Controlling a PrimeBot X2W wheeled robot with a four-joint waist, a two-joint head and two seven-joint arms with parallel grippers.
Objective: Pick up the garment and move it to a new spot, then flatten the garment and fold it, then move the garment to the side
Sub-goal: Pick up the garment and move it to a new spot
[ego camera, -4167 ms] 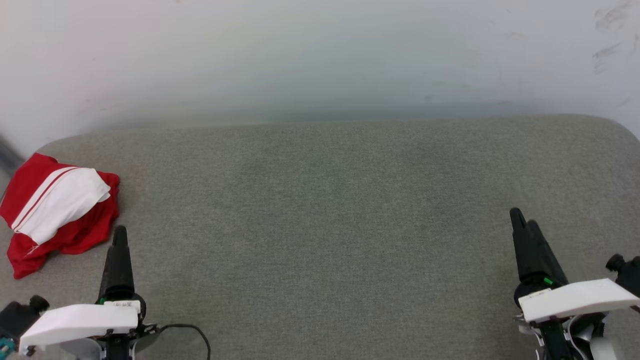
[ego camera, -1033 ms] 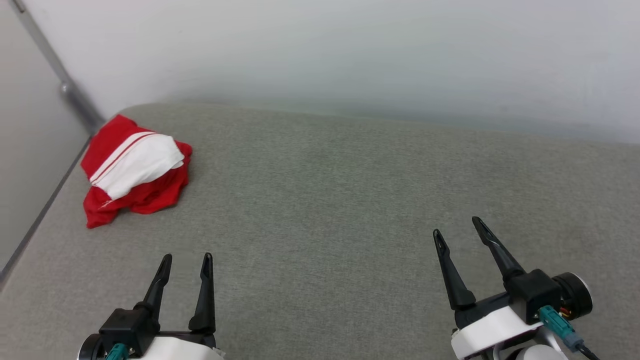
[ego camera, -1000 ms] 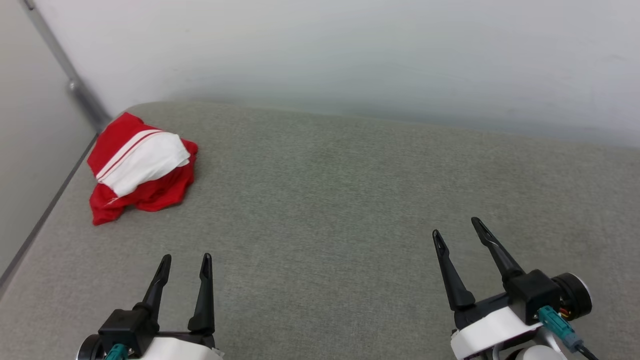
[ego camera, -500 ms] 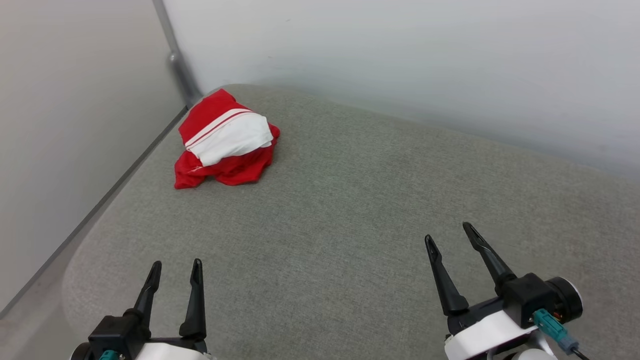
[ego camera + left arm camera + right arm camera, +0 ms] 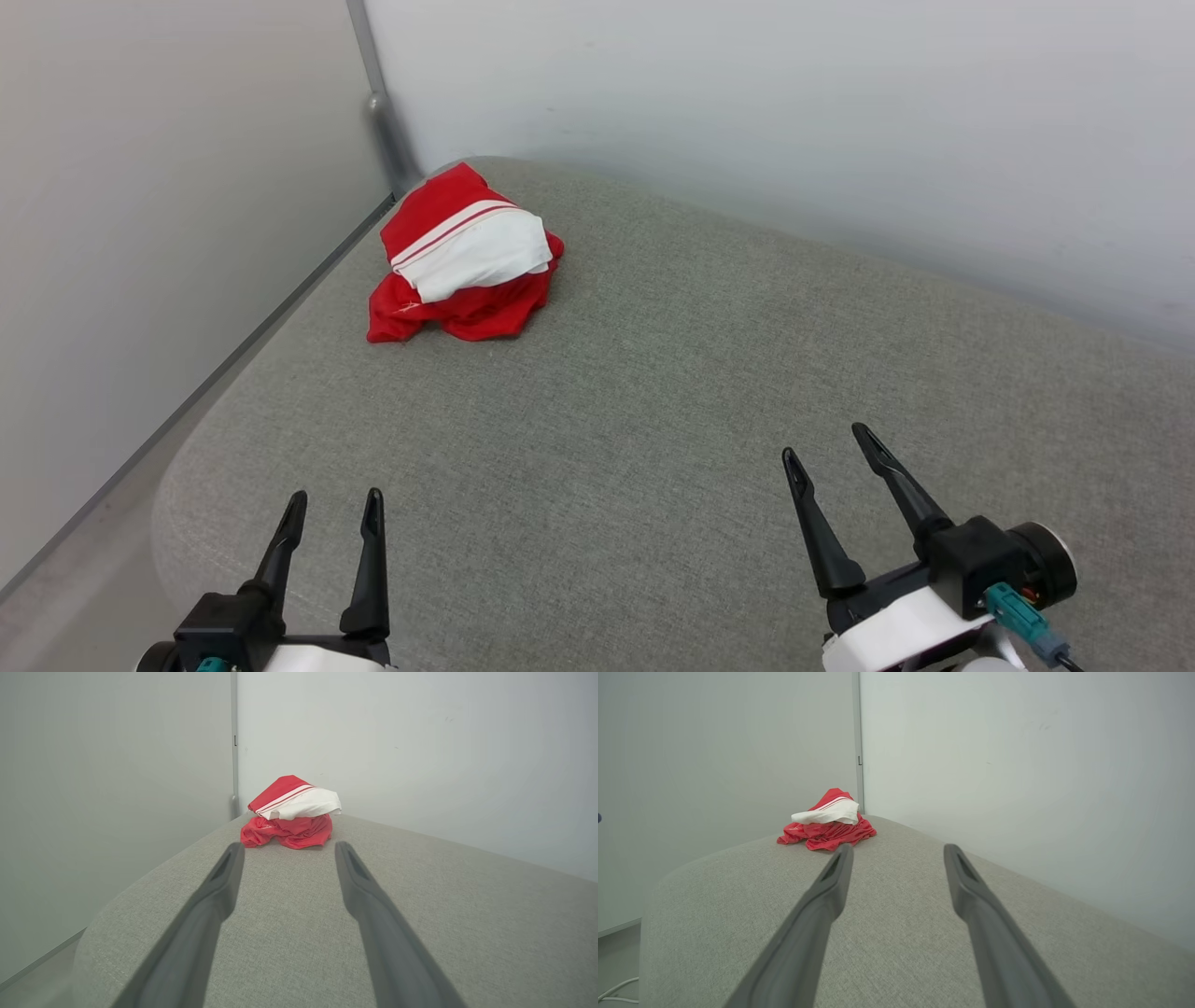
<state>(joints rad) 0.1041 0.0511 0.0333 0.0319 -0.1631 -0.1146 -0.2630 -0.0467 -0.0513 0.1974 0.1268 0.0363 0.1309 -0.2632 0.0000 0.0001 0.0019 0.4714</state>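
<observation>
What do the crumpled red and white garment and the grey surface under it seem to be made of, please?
The garment looks like thin, soft, matte cloth, possibly knit: it slumps in loose folds and fine wrinkles. The grey surface seems to be matte woven upholstery over padding, judging by its flecked weave and rounded edges.

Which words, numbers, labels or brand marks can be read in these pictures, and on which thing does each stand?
No text can be read.
The garment: crumpled red and white cloth with stripes, no letters showing.
A tiny white mark on its red edge: too small to read.
The grey padded surface, the wall, the left gripper and the right gripper: no markings.
</observation>
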